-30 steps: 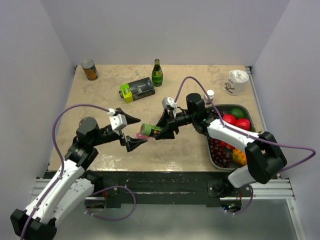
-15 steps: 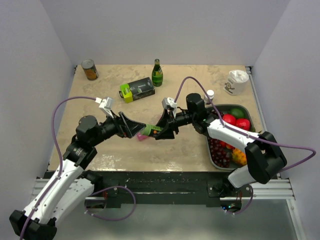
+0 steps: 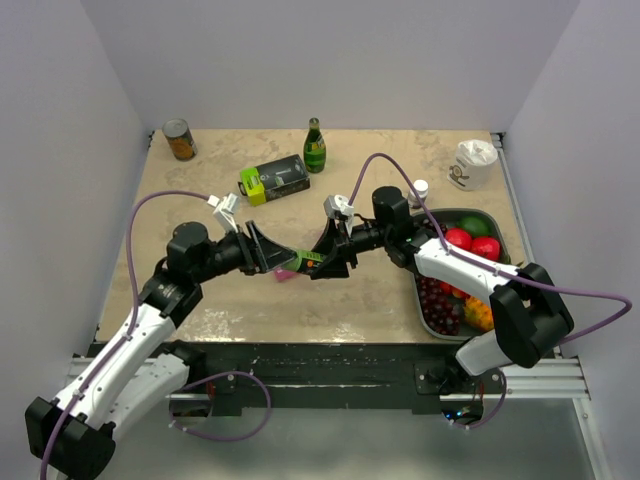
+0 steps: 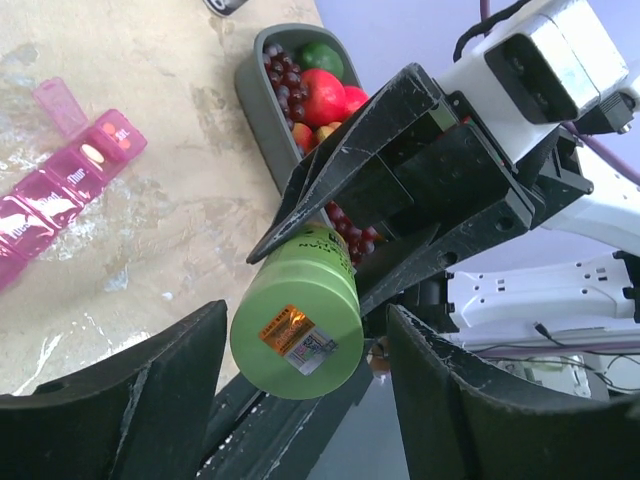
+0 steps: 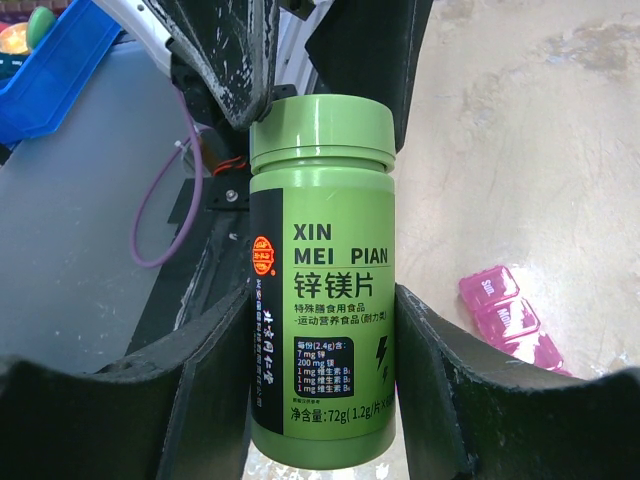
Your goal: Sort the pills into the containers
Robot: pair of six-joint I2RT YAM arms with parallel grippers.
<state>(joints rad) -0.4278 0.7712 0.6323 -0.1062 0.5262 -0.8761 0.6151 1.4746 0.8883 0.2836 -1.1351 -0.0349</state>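
A green pill bottle [image 5: 322,280] with its cap on lies sideways in the air, and my right gripper [image 5: 320,300] is shut on its body. Its cap [image 4: 296,325] points at my left gripper [image 4: 305,320], whose jaws stand on either side of the cap with gaps showing, so it is open. From above, the left gripper [image 3: 275,258] and the right gripper [image 3: 325,262] meet over the bottle [image 3: 303,260]. The pink containers [image 4: 70,185] lie on the table below, one lid [image 4: 58,104] raised, and they also show as the pink strip [image 5: 505,315]. The pills in the bottle are hidden.
A grey fruit tray [image 3: 470,213] sits at the right, under the right arm. At the back stand a black-and-lime box [image 3: 273,180], a green glass bottle [image 3: 315,146], a can [image 3: 180,139], a white cup [image 3: 472,163] and a small white bottle [image 3: 421,187].
My left gripper has moved right until its jaws surround the bottle's cap, and they have narrowed. The right arm and the bottle have stayed where they were.
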